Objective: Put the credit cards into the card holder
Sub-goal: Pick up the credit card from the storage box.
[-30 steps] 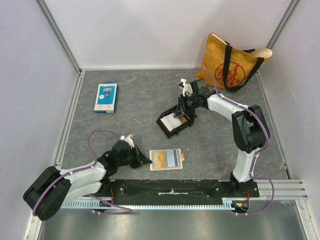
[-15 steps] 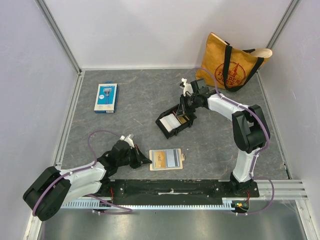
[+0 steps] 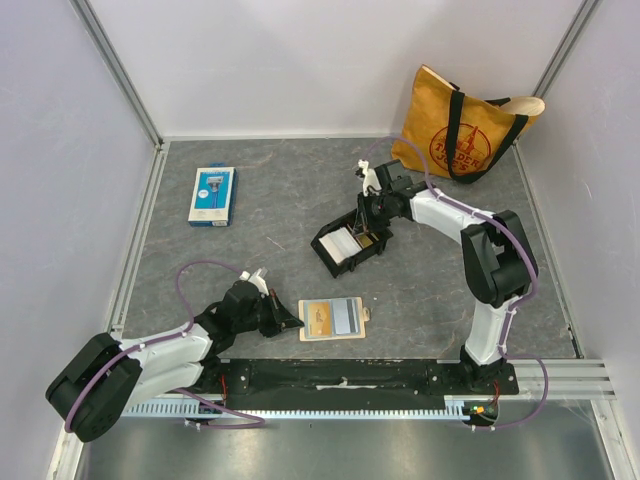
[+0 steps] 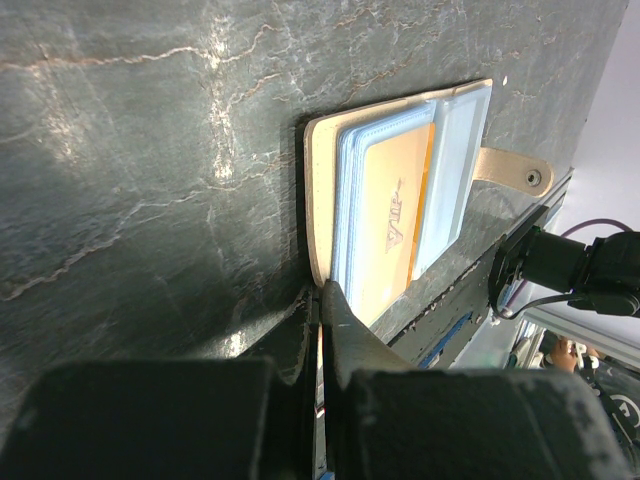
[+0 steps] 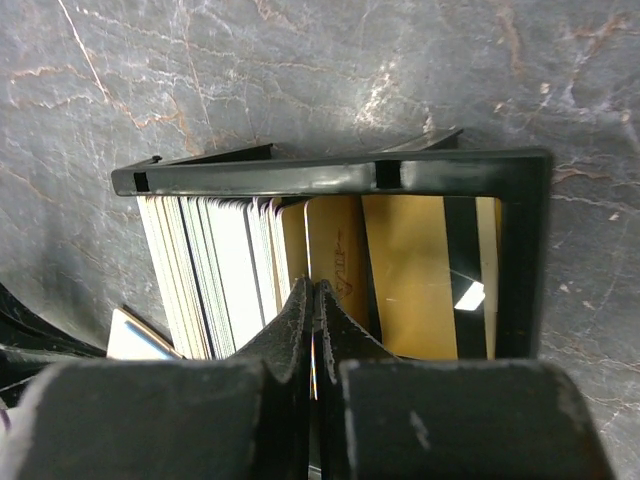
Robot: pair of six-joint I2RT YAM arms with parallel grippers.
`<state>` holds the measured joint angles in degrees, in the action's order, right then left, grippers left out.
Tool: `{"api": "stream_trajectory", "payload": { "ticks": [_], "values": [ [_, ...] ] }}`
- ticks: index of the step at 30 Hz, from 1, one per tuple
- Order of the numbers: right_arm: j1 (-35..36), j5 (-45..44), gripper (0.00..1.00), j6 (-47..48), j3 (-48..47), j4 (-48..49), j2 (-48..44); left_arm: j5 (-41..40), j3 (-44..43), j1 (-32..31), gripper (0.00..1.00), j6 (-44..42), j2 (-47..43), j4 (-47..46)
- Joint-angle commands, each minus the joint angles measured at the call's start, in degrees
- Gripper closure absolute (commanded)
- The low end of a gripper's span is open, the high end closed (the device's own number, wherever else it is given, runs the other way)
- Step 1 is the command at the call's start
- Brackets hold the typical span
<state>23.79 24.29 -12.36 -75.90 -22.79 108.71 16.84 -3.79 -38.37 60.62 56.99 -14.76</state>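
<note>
Tan holder point(image 3: 331, 319) open, long axis left-right, tab point(image 3: 365, 314) rightward. Cards point(image 5: 230, 270) upright in black tray point(image 5: 330, 172). Left pincer point(image 4: 325, 290) closed on holder's edge; right pincer point(image 5: 314, 290) closed among cards.

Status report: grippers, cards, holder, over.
Left gripper shut, tip at flat tan card holder. Right gripper shut among plastic credit cards in black rectangular tray. No obstruction seen.

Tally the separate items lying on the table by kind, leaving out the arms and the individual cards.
Card holder: 1
Black tray: 1
Blue-and-white package: 1
Tote bag: 1
Total: 4
</note>
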Motion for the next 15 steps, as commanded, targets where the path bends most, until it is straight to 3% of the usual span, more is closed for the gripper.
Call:
{"api": "stream_trajectory", "payload": {
  "ticks": [1, 5, 15],
  "values": [
    [2.5, -2.9, 0.98, 2.1, -1.0, -2.8, 0.6, -0.2, 1.2, 0.0, 0.98, -2.1, 0.6, 2.4],
    [3.3, -5.7, 0.92, 2.7, -1.2, -3.7, 0.7, -0.2, 1.2, 0.0, 0.98, -1.9, 0.5, 2.4],
    [6.3, -12.7, 0.94, 4.9, -2.9, -6.6, 1.5, -0.1, 1.1, 0.0, 0.98, -1.9, 0.5, 2.4]
  ]
}}
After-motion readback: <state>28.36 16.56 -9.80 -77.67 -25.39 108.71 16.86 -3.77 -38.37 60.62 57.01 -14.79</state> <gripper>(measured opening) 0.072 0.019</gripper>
